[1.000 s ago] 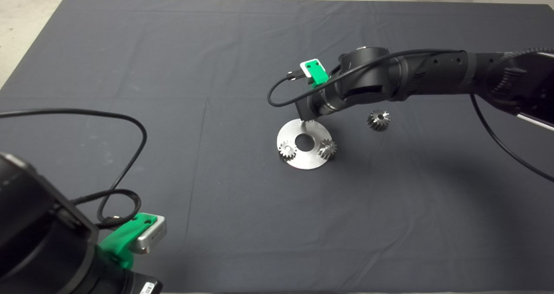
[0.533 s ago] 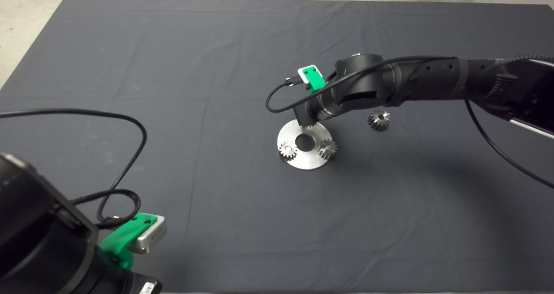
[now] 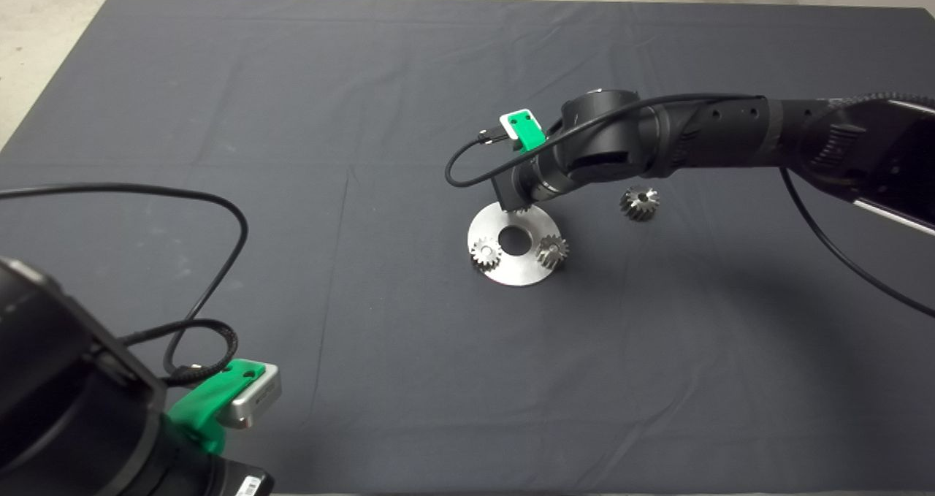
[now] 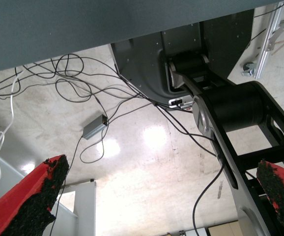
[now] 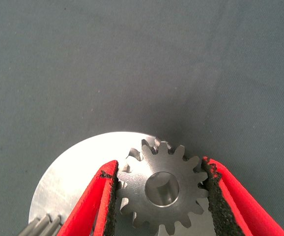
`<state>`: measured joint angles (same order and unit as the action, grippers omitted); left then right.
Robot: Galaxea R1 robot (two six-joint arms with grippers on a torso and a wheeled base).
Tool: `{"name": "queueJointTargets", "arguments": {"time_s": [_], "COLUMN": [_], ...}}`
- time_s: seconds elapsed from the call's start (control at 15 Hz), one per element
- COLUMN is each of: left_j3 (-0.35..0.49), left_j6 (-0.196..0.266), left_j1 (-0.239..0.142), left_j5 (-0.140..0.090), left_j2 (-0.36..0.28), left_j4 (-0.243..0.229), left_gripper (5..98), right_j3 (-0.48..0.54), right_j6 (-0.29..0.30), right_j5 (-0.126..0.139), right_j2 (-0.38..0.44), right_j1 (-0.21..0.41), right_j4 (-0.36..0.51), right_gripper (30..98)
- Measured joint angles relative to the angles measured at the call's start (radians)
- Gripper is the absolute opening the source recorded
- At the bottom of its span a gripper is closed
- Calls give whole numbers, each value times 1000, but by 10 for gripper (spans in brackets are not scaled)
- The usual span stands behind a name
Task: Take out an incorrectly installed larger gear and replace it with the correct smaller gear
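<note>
Here, lower left of frame: left gripper [image 3: 241, 397] parked, fingers [image 4: 34, 196] spread wide. Centre: right gripper [image 5: 159, 189] down over round steel plate [image 3: 511, 269], pads clamped on smaller gear [image 5: 162, 189] at plate's far edge. Right of plate: larger gear [image 3: 640, 203] loose on mat [image 3: 292, 116]

No readable txt, labels, brands or nos. anywhere. A small white sticker [image 3: 250, 486] on the black arm housing at the mat's near-left corner is too small to read.
</note>
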<state>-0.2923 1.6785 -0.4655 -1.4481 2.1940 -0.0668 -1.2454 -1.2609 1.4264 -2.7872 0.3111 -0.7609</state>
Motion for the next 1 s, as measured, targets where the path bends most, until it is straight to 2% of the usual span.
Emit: {"name": "queueJointTargets", "arguments": {"time_s": [0.27,0.67,0.87,1.0], "left_j3": [0,0,0,0], "left_j6": [0,0,0,0], "left_j1": [0,0,0,0], "left_j5": [0,0,0,0], "left_j2": [0,0,0,0], "left_j4": [0,0,0,0], "left_gripper": [982,982,982,982], "right_j3": [-44,-42,-25,-23], "right_j6": [0,0,0,0], "right_j5": [1,-2,19,21], "right_j2": [-33,-33,-27,-25], "right_j1": [4,3,1,-2], "right_j4": [-4,-4,-2,-2], "right_gripper": [408,408,406,406]}}
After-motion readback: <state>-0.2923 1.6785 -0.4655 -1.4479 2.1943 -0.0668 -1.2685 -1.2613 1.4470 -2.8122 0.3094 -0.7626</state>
